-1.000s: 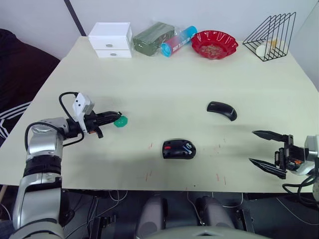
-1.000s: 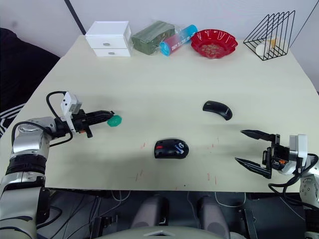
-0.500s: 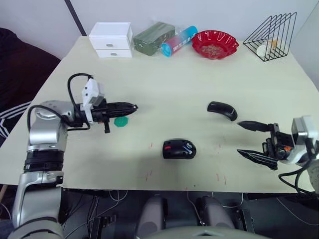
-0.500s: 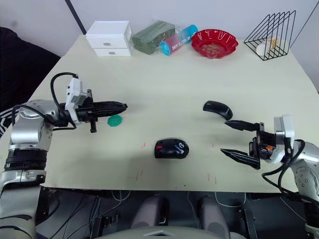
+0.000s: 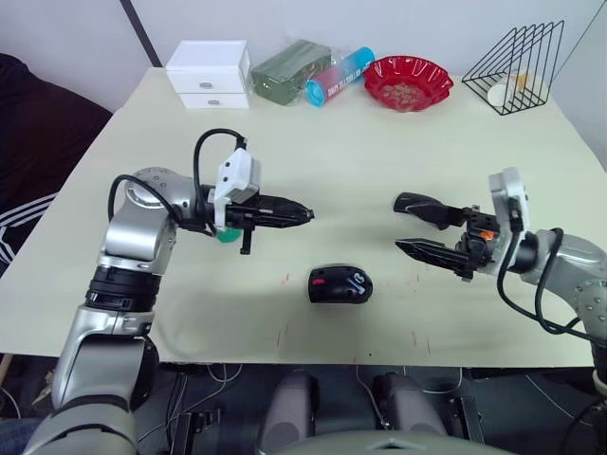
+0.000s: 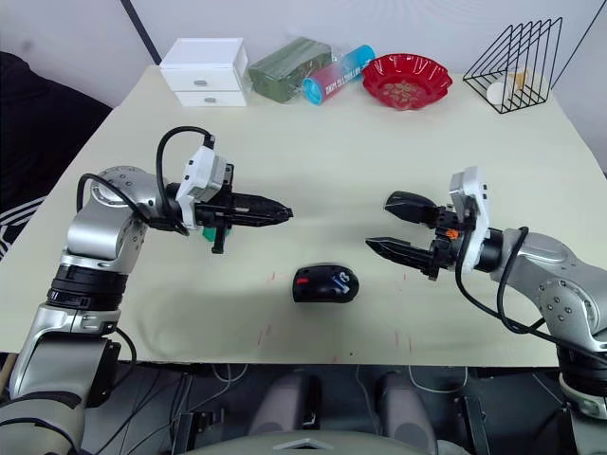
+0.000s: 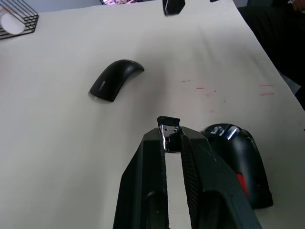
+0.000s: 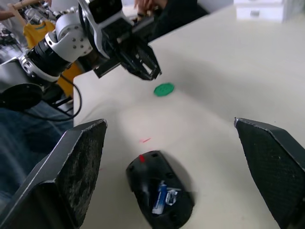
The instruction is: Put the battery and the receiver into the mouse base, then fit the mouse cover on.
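The mouse base (image 5: 340,283), black with a red patch, lies near the table's front middle, and what looks like a blue-and-silver battery (image 8: 159,199) sits in its open top. My left gripper (image 5: 308,214) hovers up and to the left of it, shut on the small black-and-silver receiver (image 7: 167,126). The mouse cover (image 7: 116,78), a plain black arched shell, lies right of centre. My right gripper (image 5: 406,225) is open beside it, its upper finger overlapping the cover in the head views.
A green disc (image 5: 226,234) lies on the table under my left gripper's body. Along the back edge stand a white drawer box (image 5: 209,74), a green pack (image 5: 291,71), a blue-pink tube (image 5: 340,78), a red bowl (image 5: 408,82) and a wire rack (image 5: 517,57).
My left gripper has swung right, away from the green disc and towards the mouse base. My right gripper, still open, has moved left from the table's right edge to the mouse cover.
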Tool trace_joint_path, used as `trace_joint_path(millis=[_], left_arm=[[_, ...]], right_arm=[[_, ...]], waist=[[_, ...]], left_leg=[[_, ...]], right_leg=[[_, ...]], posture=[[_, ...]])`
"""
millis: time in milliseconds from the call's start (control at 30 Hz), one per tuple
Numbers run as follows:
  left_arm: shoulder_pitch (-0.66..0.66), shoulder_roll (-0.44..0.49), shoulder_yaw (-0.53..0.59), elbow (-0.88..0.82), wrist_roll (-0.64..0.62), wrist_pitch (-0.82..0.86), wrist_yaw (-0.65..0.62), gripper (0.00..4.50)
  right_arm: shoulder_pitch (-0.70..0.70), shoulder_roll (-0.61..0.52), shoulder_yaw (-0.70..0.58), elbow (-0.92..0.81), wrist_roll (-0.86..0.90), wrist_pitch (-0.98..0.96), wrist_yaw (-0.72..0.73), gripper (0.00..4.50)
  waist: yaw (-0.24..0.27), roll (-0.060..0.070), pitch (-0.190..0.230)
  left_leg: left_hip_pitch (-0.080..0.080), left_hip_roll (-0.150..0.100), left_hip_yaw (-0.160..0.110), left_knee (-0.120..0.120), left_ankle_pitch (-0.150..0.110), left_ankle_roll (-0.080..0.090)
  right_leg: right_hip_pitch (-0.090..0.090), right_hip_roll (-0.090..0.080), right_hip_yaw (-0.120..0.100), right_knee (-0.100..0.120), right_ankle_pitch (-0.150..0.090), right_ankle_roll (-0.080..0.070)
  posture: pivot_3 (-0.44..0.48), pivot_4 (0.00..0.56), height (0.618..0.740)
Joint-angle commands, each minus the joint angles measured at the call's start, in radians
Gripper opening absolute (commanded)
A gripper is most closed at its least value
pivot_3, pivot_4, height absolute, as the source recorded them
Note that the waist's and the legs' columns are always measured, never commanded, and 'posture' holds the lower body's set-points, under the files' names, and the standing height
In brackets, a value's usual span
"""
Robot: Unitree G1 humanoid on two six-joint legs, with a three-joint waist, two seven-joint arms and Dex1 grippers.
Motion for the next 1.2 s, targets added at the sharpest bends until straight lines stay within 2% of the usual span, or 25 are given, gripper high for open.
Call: trace_joint_path(millis=[33,200,300,433,600,700,767,933,1033,1100,1133,1200], left_arm=[[-0.031,-0.008,-0.022,-0.033,0.017,-0.011,0.001,0.02],[-0.039,-0.015,-0.044,-0.056,0.033,-0.001,0.013,0.02],[-0.044,-0.017,-0.053,-0.07,0.043,0.005,0.026,0.02],[-0.04,-0.026,-0.072,-0.101,0.047,0.014,0.035,0.02],[-0.041,-0.033,-0.077,-0.1,0.059,0.008,0.035,0.02],[-0.043,-0.04,-0.078,-0.099,0.054,0.016,0.038,0.02],[-0.045,-0.042,-0.082,-0.097,0.055,0.015,0.036,0.02],[-0.05,-0.045,-0.089,-0.085,0.061,0.004,0.034,0.02],[-0.051,-0.046,-0.092,-0.082,0.063,0.001,0.034,0.0],[-0.049,-0.048,-0.09,-0.083,0.058,0.008,0.036,0.0],[-0.049,-0.047,-0.09,-0.084,0.057,0.007,0.034,0.0],[-0.046,-0.048,-0.093,-0.084,0.063,-0.003,0.034,0.0]], right_arm=[[-0.081,0.022,-0.01,0.017,0.109,0.139,-0.117,4.5],[-0.167,0.077,-0.028,0.079,0.314,0.311,-0.294,4.5],[-0.212,0.114,-0.018,0.147,0.454,0.374,-0.45,4.5],[-0.25,0.157,0.037,0.269,0.667,0.379,-0.712,4.5],[-0.246,0.176,0.101,0.337,0.919,0.257,-0.991,4.5],[-0.265,0.15,0.161,0.326,0.965,0.257,-1.044,4.5],[-0.268,0.186,0.159,0.337,0.977,0.236,-1.077,4.5],[-0.285,0.184,0.185,0.323,0.978,0.237,-1.101,4.5],[-0.29,0.194,0.187,0.315,0.978,0.236,-1.1,3.83],[-0.289,0.201,0.187,0.311,0.978,0.234,-1.101,2.94],[-0.292,0.197,0.193,0.308,0.978,0.237,-1.099,2.73],[-0.294,0.198,0.197,0.306,0.978,0.239,-1.097,2.73]], waist=[[-0.001,0.0,0.0],[-0.002,0.0,0.0],[-0.004,0.0,0.0],[-0.008,-0.001,0.0],[-0.024,-0.001,0.0],[-0.028,-0.001,0.0],[-0.03,-0.001,0.0],[-0.029,-0.001,0.0],[-0.027,-0.001,0.0],[-0.027,-0.001,0.0],[-0.027,-0.001,0.0],[-0.027,-0.001,0.0]], left_leg=[[0.0,0.0,0.0,0.0,0.0,0.0],[-0.001,0.0,-0.001,0.0,0.0,0.0],[-0.001,0.0,-0.001,0.0,0.0,0.0],[-0.002,0.0,-0.002,0.0,0.0,0.0],[-0.01,0.001,-0.003,0.001,0.0,0.0],[-0.014,0.001,-0.005,0.002,0.0,0.0],[-0.015,0.001,-0.005,0.002,0.0,0.0],[-0.015,0.001,-0.006,0.002,0.0,0.0],[-0.015,0.001,-0.006,0.002,0.0,0.0],[-0.015,0.001,-0.006,0.002,0.0,0.0],[-0.015,0.001,-0.006,0.002,0.0,0.0],[-0.015,0.001,-0.006,0.002,0.0,0.0]], right_leg=[[-0.001,0.0,0.001,0.001,0.0,0.0],[-0.002,0.0,0.001,0.001,0.0,0.0],[-0.002,0.0,0.002,0.0,0.0,0.0],[-0.002,0.0,0.002,0.001,0.0,0.0],[-0.01,0.0,0.002,0.002,0.0,0.0],[-0.014,0.0,0.001,0.002,0.001,0.0],[-0.014,0.0,0.0,0.001,0.001,0.0],[-0.014,0.0,0.0,0.002,0.001,0.0],[-0.014,0.0,0.0,0.002,0.001,0.0],[-0.014,0.0,-0.001,0.002,0.001,0.0],[-0.014,0.0,-0.001,0.002,0.001,0.0],[-0.014,0.0,-0.001,0.001,0.001,0.0]], posture=[[0.0,0.15,0.74],[0.0,0.15,0.74],[0.0,0.15,0.74],[0.0,0.15,0.74],[0.0,0.15,0.74],[0.0,0.15,0.74],[0.0,0.15,0.74],[0.0,0.15,0.74],[0.0,0.15,0.74],[0.0,0.15,0.74],[0.0,0.15,0.74],[0.0,0.15,0.74]])
